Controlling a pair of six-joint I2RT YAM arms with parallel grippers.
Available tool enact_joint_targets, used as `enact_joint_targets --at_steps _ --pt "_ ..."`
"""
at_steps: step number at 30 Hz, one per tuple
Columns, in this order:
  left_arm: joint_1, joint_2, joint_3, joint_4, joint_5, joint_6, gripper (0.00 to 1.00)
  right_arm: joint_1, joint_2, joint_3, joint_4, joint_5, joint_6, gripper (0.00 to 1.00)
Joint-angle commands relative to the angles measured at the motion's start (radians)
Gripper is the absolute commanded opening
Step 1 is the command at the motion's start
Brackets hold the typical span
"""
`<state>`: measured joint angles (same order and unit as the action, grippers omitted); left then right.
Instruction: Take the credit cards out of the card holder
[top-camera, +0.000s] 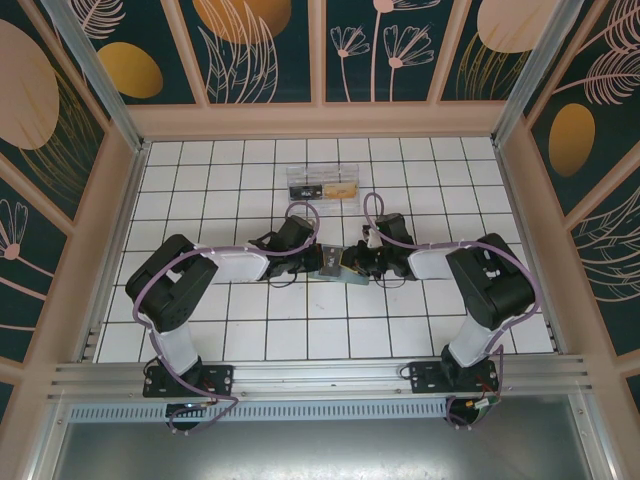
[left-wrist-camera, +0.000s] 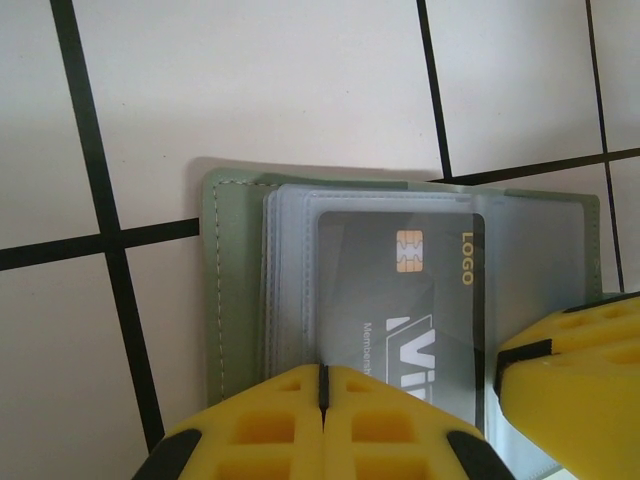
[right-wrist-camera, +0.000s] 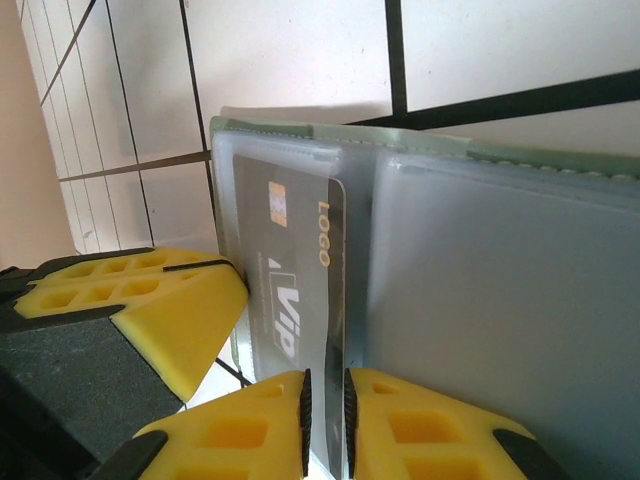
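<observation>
— Left wrist, nearest item?
— Left gripper (left-wrist-camera: 322, 378), jaws shut on green card holder (left-wrist-camera: 232, 290). Grey VIP credit card (left-wrist-camera: 400, 300) sits in its clear sleeve, chip legible.
— Right wrist adds?
— Right gripper (right-wrist-camera: 325, 388), jaws narrow, straddling the sleeve edge.
— Top external?
— Elbows out, wrists meeting over tiled table (top-camera: 200, 170); clear packet (top-camera: 322, 185) beyond.

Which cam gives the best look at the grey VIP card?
Left wrist: the card sits nearly face-on in its clear sleeve, chip and lettering legible. Right wrist shows it obliquely, foreshortened. In top external the card holder is tiny at mid-table; card visible but small.
</observation>
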<state>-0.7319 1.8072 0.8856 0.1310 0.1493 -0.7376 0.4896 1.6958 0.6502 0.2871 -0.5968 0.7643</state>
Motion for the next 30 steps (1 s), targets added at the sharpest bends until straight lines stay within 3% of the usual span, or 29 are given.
enact_joint_targets --at_steps 1,15,20,30 --pt "0.005 0.02 -0.023 0.009 0.018 -0.011 0.0 -0.008 0.023 0.022 -0.005 -0.014 -0.02 0.2" --pt "0.005 0.024 -0.029 0.022 0.033 -0.015 0.0 -0.008 0.04 0.032 0.024 -0.044 -0.007 0.16" --pt "0.005 0.022 -0.033 0.02 0.032 -0.015 0.0 -0.009 0.037 0.028 0.034 -0.049 -0.005 0.0" --pt "0.011 0.025 -0.027 -0.007 0.004 -0.01 0.0 -0.054 -0.013 -0.043 0.078 -0.06 0.014 0.0"
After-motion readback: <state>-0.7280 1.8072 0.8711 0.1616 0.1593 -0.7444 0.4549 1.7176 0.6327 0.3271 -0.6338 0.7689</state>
